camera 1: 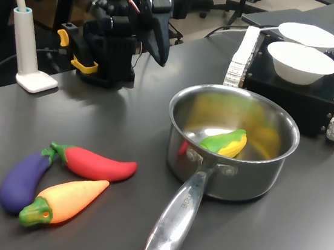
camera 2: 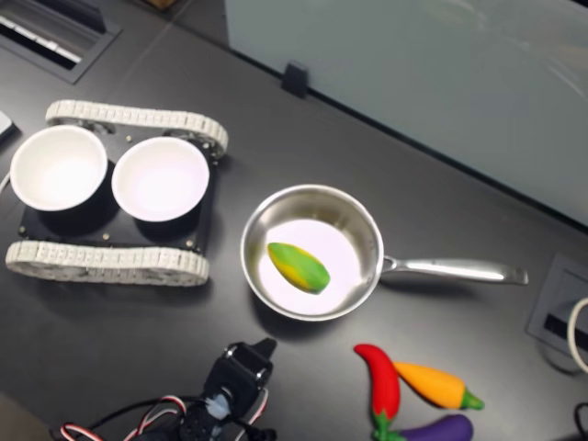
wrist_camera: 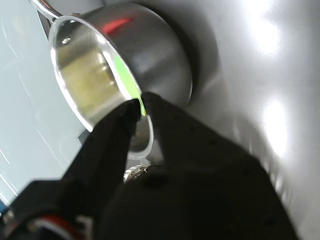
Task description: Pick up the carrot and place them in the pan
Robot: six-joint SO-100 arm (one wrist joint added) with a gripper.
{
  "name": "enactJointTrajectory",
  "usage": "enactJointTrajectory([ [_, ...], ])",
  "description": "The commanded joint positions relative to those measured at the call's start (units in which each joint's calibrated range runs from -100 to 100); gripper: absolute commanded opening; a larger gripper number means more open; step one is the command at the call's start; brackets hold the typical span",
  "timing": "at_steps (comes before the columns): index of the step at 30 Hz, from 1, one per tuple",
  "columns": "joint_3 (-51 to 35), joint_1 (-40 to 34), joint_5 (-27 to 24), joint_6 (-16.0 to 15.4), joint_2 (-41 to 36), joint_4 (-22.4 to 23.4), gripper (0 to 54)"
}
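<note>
One steel pan (camera 1: 231,146), round and deep-walled with one long handle, holds one yellow-green toy vegetable (camera 1: 226,142). One smooth tapered orange carrot (camera 1: 65,201) lies near the handle, touching one red chili (camera 1: 95,163); one purple eggplant (camera 1: 23,180) adjoins. Two white bowls (camera 1: 301,62). Gripper (wrist_camera: 141,107) jaws nearly closed, empty.

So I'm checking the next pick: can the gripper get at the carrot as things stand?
Probably yes. The carrot lies uncovered on the table, its top free, the red chili and purple eggplant close beside it. The gripper is folded back near the base.
</note>
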Motion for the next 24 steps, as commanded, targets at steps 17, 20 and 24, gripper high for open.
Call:
enactJointTrajectory([
  [17,-29.79,18.14,1.90,-4.01,19.10,1.95,0.1],
  [20,-32.70,19.05,2.25,-4.01,21.55,1.95,0.1],
  [24,-35.69,22.27,2.69,-4.68,24.33,1.95,0.1],
])
